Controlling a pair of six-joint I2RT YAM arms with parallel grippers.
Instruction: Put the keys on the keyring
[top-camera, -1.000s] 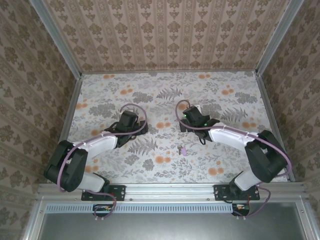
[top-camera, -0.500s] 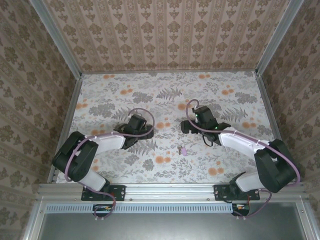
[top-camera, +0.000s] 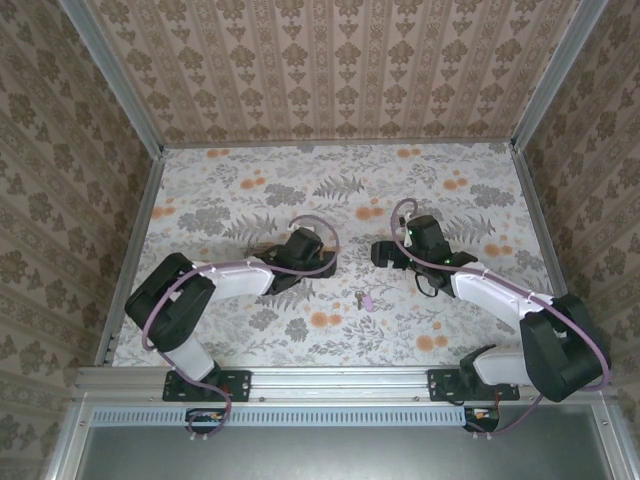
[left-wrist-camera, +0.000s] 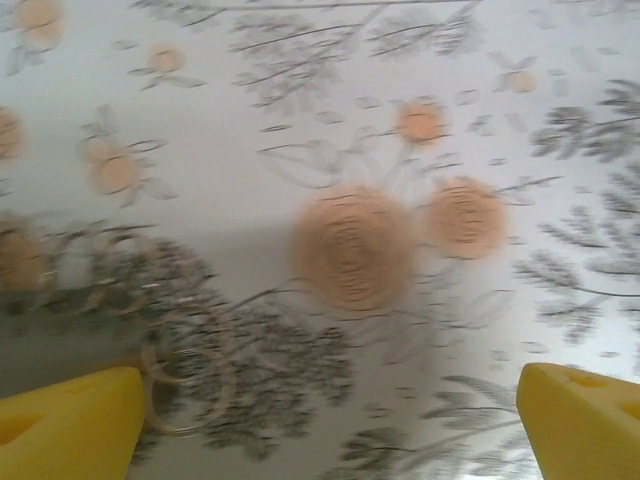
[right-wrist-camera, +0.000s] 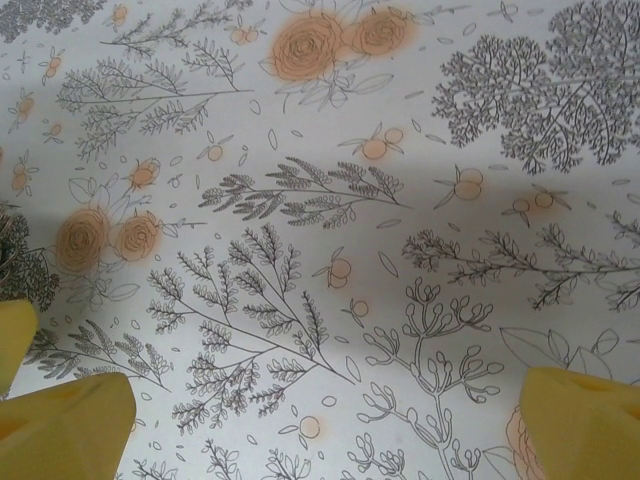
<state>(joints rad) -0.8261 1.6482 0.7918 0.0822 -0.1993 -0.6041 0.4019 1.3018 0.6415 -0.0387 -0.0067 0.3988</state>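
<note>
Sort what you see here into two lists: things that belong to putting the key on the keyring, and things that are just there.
Belongs to the job:
- key, brownish, with a pink tag beside it, lying between the arms
- thin loop, blurred, probably the keyring
- left arm and right arm, jaws open

Just there:
- floral table cover
- patterned walls

Too tiny for detail: key (top-camera: 364, 299). Blurred: worktop (left-wrist-camera: 330, 120) under left claw (left-wrist-camera: 330, 425). Cropped by frame edge: fingers (left-wrist-camera: 70, 425).
</note>
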